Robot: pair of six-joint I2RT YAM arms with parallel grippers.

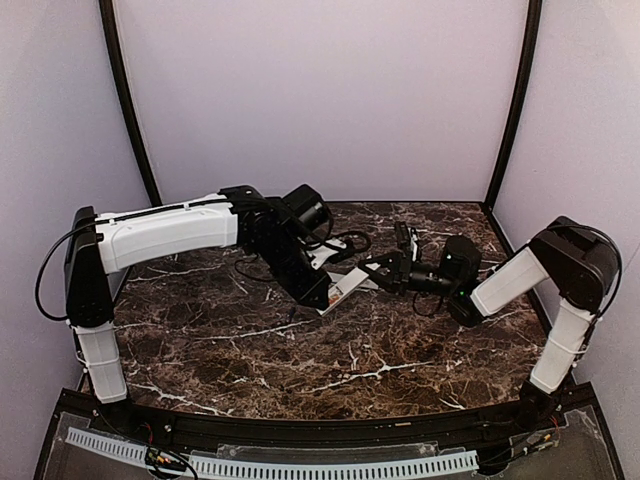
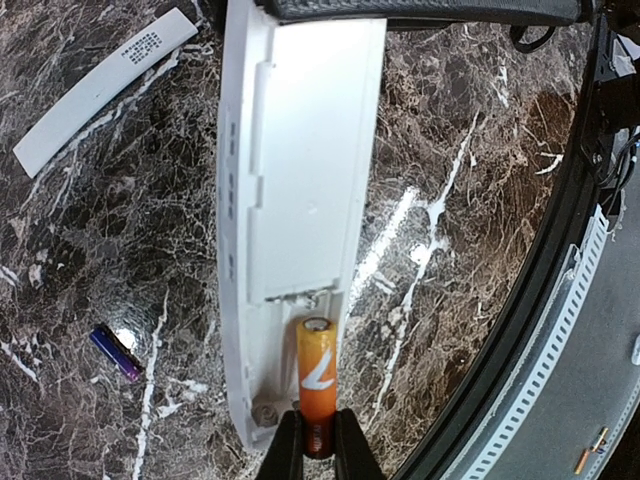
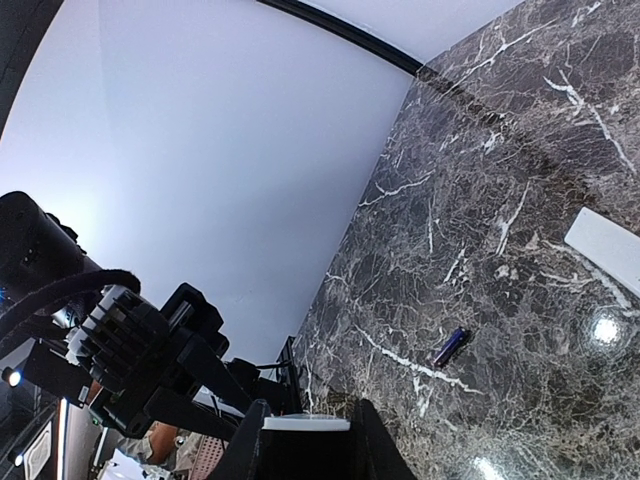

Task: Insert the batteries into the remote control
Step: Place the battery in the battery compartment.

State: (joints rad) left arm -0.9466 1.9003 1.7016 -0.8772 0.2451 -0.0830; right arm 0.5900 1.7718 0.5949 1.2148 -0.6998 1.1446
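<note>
The white remote control [image 2: 300,170] is held above the marble table with its back up and its battery recess open at the near end. My left gripper [image 2: 318,428] is shut on the red-orange battery [image 2: 317,375], whose far end lies in the recess. My right gripper [image 3: 305,432] is shut on the remote's other end [image 3: 305,423]. The dark blue-purple battery [image 2: 117,353] lies loose on the table and also shows in the right wrist view [image 3: 449,347]. In the top view both grippers meet at the remote [image 1: 348,285] at the table's middle.
The remote's white battery cover [image 2: 100,90] lies flat on the table beyond the purple battery and also shows in the right wrist view [image 3: 605,245]. The table's black front rim [image 2: 520,330] runs well away from the left gripper.
</note>
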